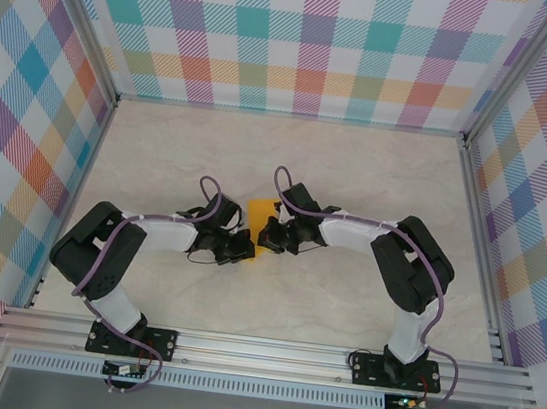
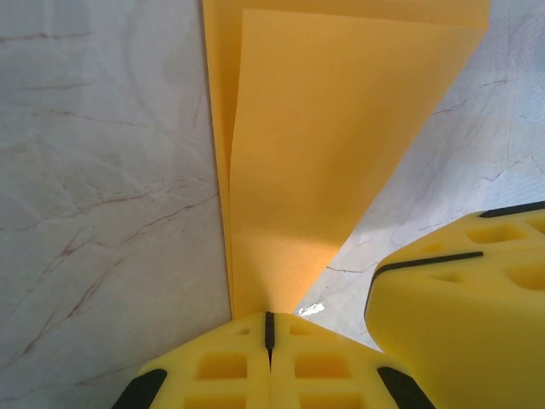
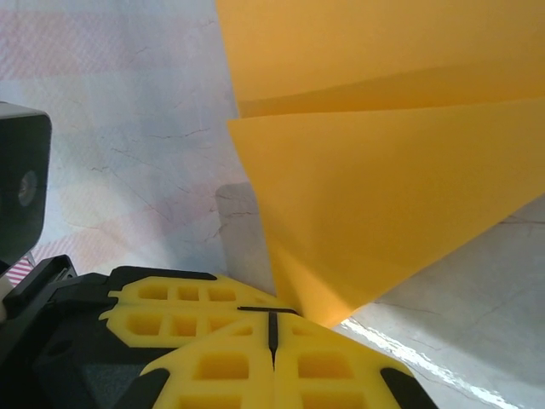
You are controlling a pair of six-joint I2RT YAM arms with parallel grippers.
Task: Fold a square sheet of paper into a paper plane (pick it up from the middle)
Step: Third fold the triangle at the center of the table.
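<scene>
Over the middle of the table (image 1: 359,165), left fingers (image 2: 243,341) and right fingers (image 3: 311,339) are both pinched on the creased square sheet of paper (image 1: 259,213), side by side.

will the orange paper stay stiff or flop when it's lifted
Probably floppy: the paper is a thin sheet whose layers gape apart. Likely very light, as the left gripper and right gripper hold it by a small pinched tip. The fold may stiffen it somewhat along its length.
</scene>
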